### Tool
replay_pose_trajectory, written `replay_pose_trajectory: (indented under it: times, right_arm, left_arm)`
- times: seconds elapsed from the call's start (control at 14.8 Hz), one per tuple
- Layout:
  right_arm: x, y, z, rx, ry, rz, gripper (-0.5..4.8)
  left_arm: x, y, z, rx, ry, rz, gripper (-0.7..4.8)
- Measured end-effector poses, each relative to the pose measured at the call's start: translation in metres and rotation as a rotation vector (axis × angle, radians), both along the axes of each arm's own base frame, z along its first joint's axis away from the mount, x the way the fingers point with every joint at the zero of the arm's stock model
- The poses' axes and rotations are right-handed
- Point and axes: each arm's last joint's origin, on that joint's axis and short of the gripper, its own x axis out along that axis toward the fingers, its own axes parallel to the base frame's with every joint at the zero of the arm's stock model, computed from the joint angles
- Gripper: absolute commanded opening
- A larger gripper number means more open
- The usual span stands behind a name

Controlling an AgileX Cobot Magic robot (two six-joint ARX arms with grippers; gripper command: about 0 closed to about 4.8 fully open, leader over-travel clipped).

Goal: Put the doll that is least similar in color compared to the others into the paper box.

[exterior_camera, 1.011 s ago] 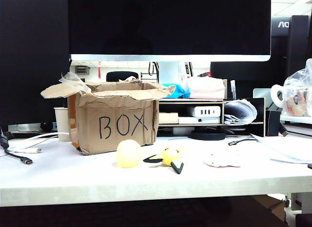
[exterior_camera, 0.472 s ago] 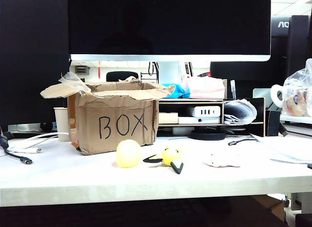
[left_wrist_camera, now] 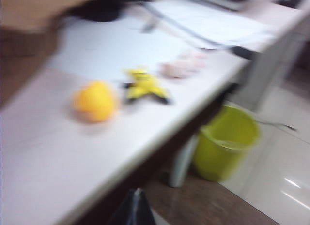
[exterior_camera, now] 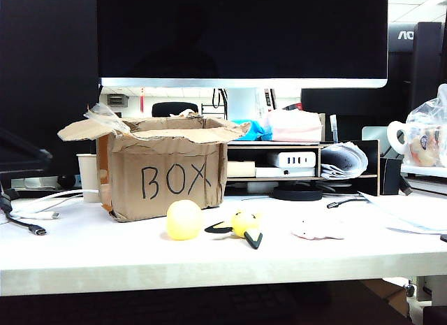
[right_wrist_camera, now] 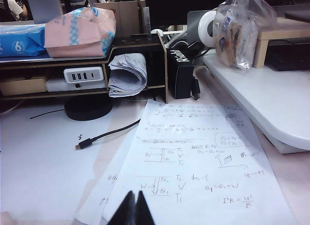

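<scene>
My left end effector (left_wrist_camera: 136,205), jaws together (nothing held), hangs off the worktop (exterior_camera: 209,258); the right end effector (right_wrist_camera: 134,208), closed, idles over papers (right_wrist_camera: 193,162), the doll (exterior_camera: 318,229) lower right awaiting pickup.

clear: bare table (exterior_camera: 98,251) in front of the 3 toys, no arm over them | clear: paper box (exterior_camera: 167,168) top open, ragged flaps splayed outward | blocked: monitor (exterior_camera: 241,35) overhangs the box rear; shelf (exterior_camera: 279,147) and cables (exterior_camera: 28,217) crowd back and left edge
</scene>
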Motion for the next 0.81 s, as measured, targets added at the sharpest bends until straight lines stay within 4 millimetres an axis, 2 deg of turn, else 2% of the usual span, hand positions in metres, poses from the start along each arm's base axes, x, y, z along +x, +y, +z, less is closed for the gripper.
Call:
replay_pose_trajectory:
  times: [0.13, 0.81]
  right_arm:
    - [0.0, 0.0, 0.0, 0.0, 0.0, 0.0, -0.01]
    - [0.0, 0.0, 0.0, 0.0, 0.0, 0.0, -0.01]
  left_arm:
    - [-0.0085, -0.0076, 0.0, -0.001, 0.0, -0.106, -0.05]
    - [-0.0092, -0.0081, 0.0001, -0.001, 0.0, -0.113, -0.05]
